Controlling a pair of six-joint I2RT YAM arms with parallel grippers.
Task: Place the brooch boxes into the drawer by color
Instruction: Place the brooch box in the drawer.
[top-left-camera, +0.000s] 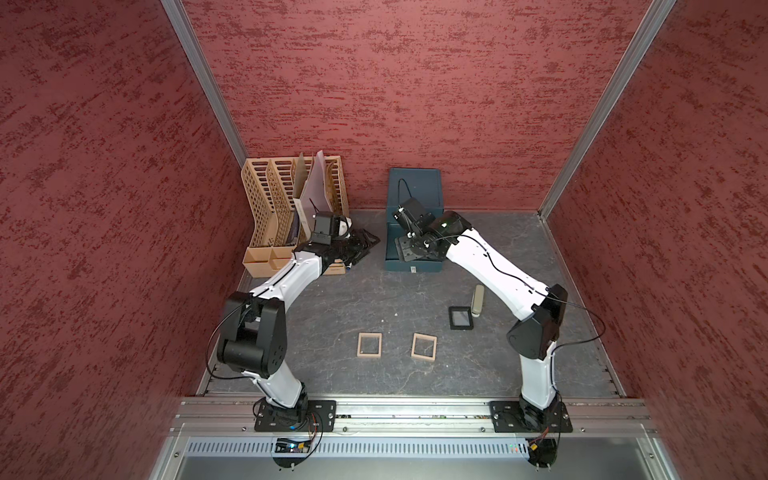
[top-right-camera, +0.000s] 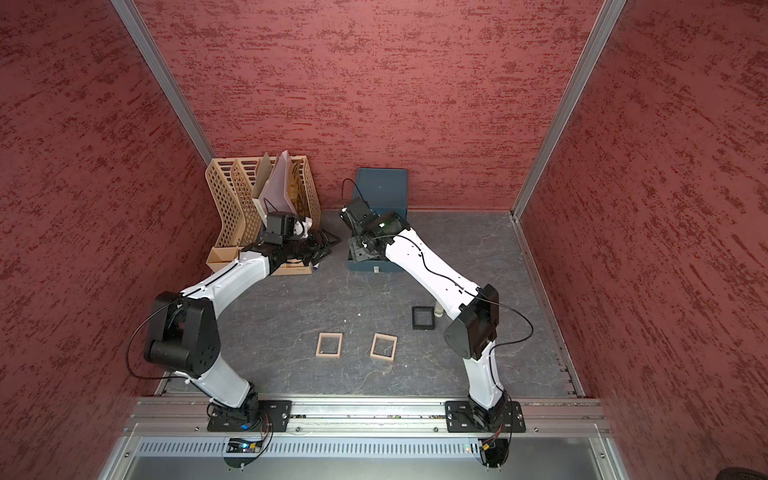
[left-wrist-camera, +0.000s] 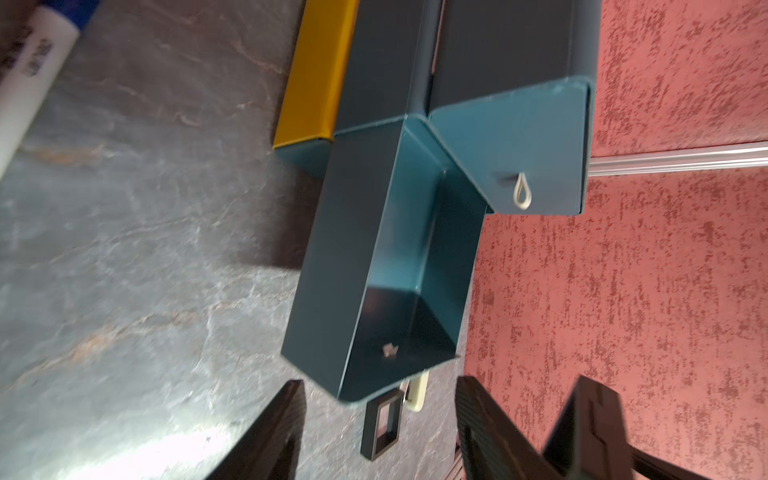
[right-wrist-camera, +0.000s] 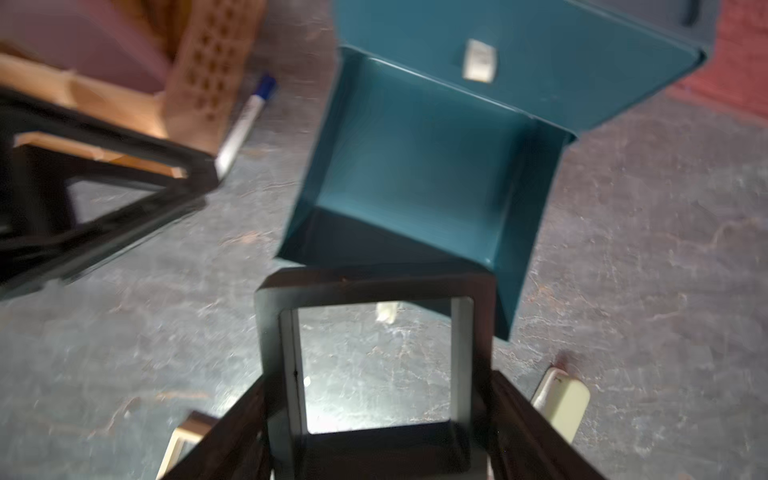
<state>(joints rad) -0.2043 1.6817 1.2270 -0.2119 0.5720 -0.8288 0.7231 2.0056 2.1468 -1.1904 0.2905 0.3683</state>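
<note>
R gripper (right-wrist-camera: 374, 432) is clamped on a black brooch box (right-wrist-camera: 374, 291), fingers (right-wrist-camera: 519, 428) pinching its two sides, tabletop showing thru the clear window. In both top views it hangs upper ctr of frame, over the front part of the pulled-out middle drawer (top-left-camera: 428, 266) of the teal chest (top-left-camera: 424, 183), which sits against the back wall. In the R wrist view the box's far edge overlaps the drawer's near rim; whether it touches, can't tell.

L gripper (left-wrist-camera: 379, 386) stands w/ jaws apart, nothing btwn them, just left of the chest and in front of the tan file rack (top-left-camera: 286, 199). Its wrist view shows the top drawer (left-wrist-camera: 519, 158) pushed in, the lowest one (left-wrist-camera: 316, 153) slightly out w/ mustard-yellow showing in it.

Second black brooch box (top-left-camera: 460, 318) lies flat right of ctr, just beside a beige bar (top-left-camera: 478, 300). Two pinkish-beige brooch boxes (top-left-camera: 369, 345) (top-left-camera: 424, 345) lie flat side by side, lower ctr, apart from each other. White marker w/ blue cap (right-wrist-camera: 245, 120) lies by the rack's foot.
</note>
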